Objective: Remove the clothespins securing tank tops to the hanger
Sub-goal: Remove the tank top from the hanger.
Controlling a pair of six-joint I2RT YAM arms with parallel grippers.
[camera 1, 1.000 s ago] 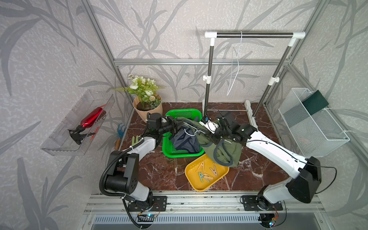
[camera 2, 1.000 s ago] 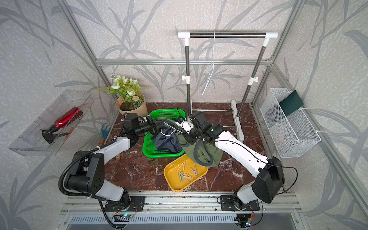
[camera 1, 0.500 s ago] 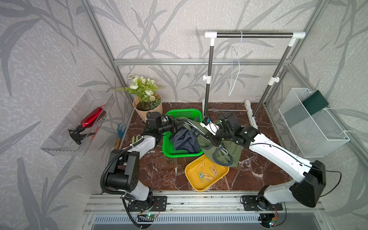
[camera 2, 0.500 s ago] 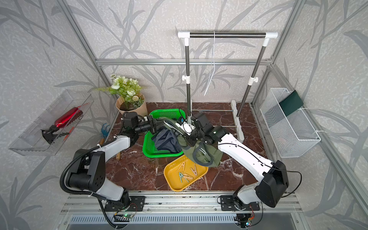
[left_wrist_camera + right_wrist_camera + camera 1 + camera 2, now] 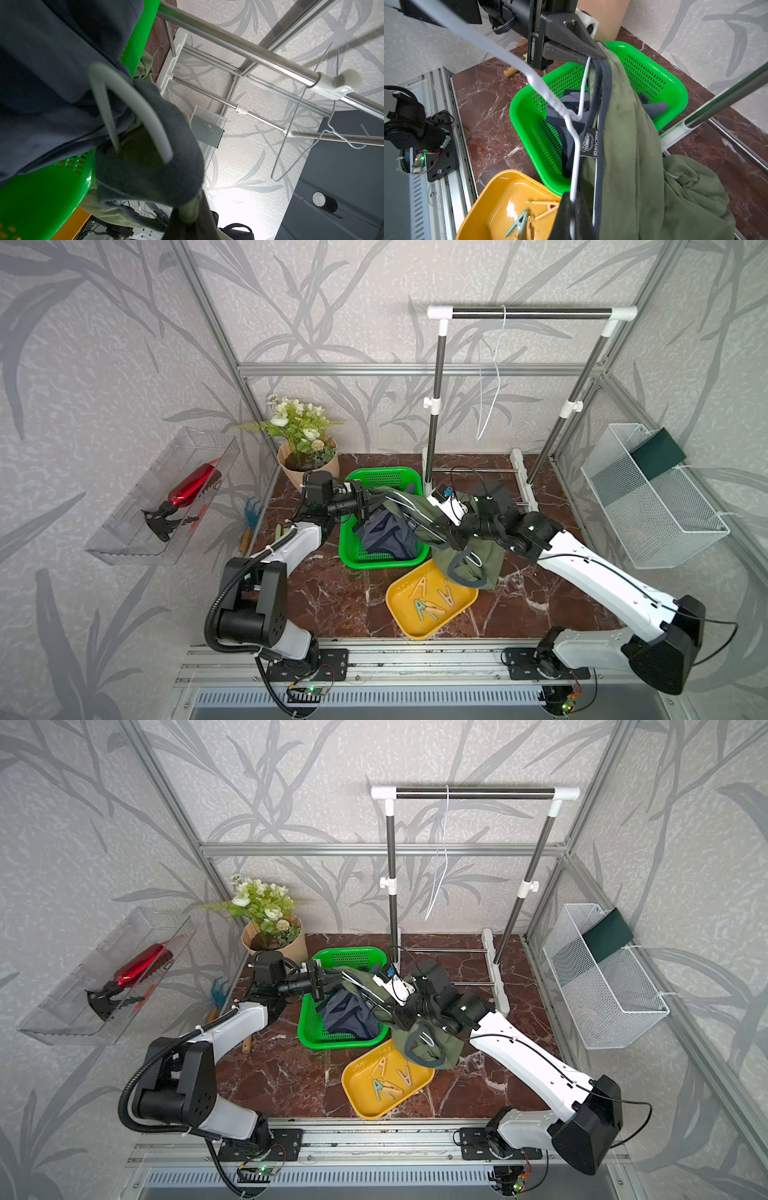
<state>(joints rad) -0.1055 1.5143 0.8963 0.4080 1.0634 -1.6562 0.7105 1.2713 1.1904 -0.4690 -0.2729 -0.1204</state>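
The marble tabletop [image 5: 332, 605] carries a green basket [image 5: 353, 558] holding the crumpled blue top [image 5: 390, 535]. The olive top [image 5: 486, 564] is draped beside it on a white hanger [image 5: 575, 149]. The left gripper [image 5: 598, 55] is clamped on the hanger's end and the strap, and the right gripper [image 5: 572, 209] pinches its wire. Four clothespins [image 5: 432, 599] lie in the yellow tray [image 5: 399, 620].
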